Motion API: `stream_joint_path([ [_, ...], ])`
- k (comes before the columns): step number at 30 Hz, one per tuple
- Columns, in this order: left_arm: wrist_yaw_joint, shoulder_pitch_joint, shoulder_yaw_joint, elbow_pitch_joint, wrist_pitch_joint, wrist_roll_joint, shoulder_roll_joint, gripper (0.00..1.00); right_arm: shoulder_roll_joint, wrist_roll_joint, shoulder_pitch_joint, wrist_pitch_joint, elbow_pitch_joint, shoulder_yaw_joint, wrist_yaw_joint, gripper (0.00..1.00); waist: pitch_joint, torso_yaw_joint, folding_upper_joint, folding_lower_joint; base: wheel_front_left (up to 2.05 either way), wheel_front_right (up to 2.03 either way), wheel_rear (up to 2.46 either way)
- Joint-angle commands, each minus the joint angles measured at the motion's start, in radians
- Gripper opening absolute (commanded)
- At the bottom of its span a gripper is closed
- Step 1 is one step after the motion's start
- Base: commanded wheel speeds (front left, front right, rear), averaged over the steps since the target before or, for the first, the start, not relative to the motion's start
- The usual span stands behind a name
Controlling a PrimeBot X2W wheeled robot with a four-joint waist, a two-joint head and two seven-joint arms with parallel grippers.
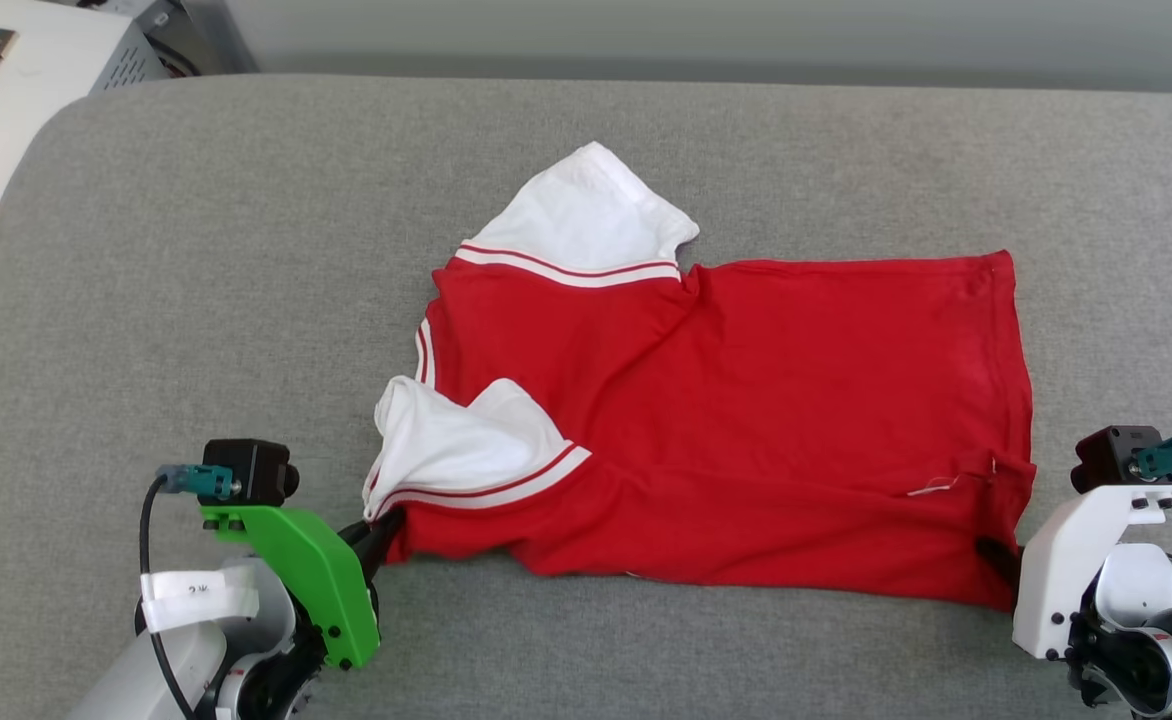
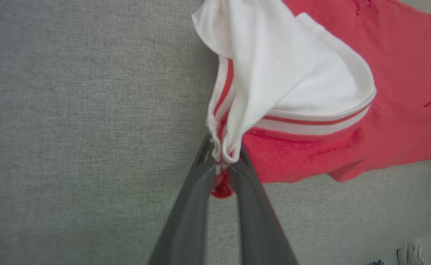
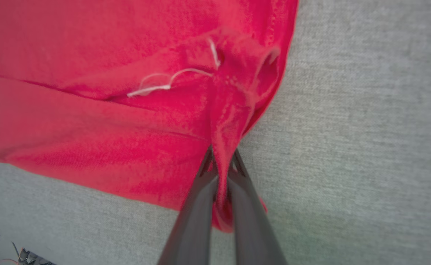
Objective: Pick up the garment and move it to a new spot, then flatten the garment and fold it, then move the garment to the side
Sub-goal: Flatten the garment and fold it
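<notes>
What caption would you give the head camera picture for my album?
Left gripper and right gripper pinch the near edge of a red, white-sleeved T-shirt on grey upholstery.

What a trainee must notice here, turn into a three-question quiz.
1. True or false: the left gripper is shut on the shirt at its near white sleeve.
2. Which part does the right gripper pinch? A collar; B red hem corner; C far sleeve.
3. Fill in: the shirt lies on a ___ cushion.
Key: 1 true; 2 B; 3 grey.
</notes>
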Motion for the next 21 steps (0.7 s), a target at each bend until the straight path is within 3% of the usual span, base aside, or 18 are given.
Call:
stream_joint_path([
  [1,0.001,0.016,0.01,0.004,-0.022,-0.001,-0.01,0.0,0.007,0.008,0.004,0.005,0.01,0.011,0.0,0.0,-0.026,-0.004,0.0,0.0,0.0,0.0,0.0],
  [5,0.007,0.048,0.021,0.002,-0.041,-0.013,-0.01,0.0,-0.003,0.01,0.009,-0.004,-0.029,0.009,0.0,0.0,-0.072,-0.008,0.0,0.0,0.0,0.0,0.0],
  [12,0.066,0.185,0.024,-0.084,-0.027,-0.019,0.053,0.0,-0.003,0.027,0.105,0.011,-0.111,0.034,0.0,0.0,-0.178,-0.027,0.0,0.0,0.0,0.0,0.0],
  [21,0.136,0.321,0.038,-0.176,0.002,-0.05,0.107,0.0,0.023,0.043,0.257,0.022,-0.162,-0.017,0.0,0.0,-0.23,-0.033,0.0,0.0,0.0,0.0,0.0],
])
